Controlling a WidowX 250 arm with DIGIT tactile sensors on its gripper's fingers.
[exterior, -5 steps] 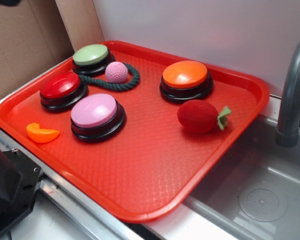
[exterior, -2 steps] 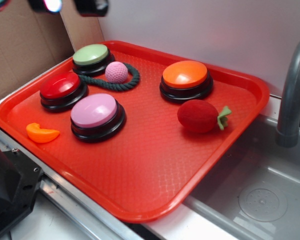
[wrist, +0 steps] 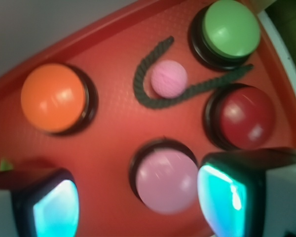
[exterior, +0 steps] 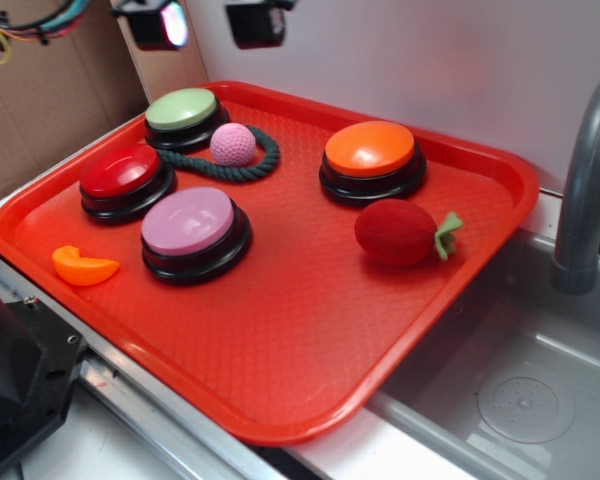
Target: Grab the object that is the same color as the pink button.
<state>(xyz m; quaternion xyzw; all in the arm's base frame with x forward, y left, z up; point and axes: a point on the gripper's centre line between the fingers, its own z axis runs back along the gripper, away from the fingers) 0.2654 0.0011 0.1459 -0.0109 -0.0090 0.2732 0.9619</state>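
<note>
1. A red tray (exterior: 480, 250) sits on the counter beside a sink (exterior: 525, 390) with a grey faucet (exterior: 590, 190).
2. The pink ball (exterior: 233, 144) lies near the tray's far edge, inside a dark green rope loop (exterior: 265, 160), just beside the green button (exterior: 182, 112).
3. The pink button (exterior: 189, 222) stands nearer the front, close to the red button (exterior: 122, 173). The orange button (exterior: 370, 152) is to the right, well apart from the ball.
4. A red plush strawberry (exterior: 398, 232) lies in front of the orange button, and an orange slice toy (exterior: 83, 266) rests near the tray's front-left edge.
5. The gripper (exterior: 208, 22) hangs at the top of the exterior view, above the tray's far-left corner, with its 2 fingers (exterior: 158, 24) spread wide and nothing between them.
6. In the wrist view the ball (wrist: 168, 78) appears ahead of the gripper (wrist: 138, 202), beyond the pink button (wrist: 166, 180), which lies between the fingers (wrist: 54, 205); the ball is well apart from both.
7. The rope (wrist: 153, 96) curves around the ball, one end reaching toward the red button (wrist: 247, 116).
</note>
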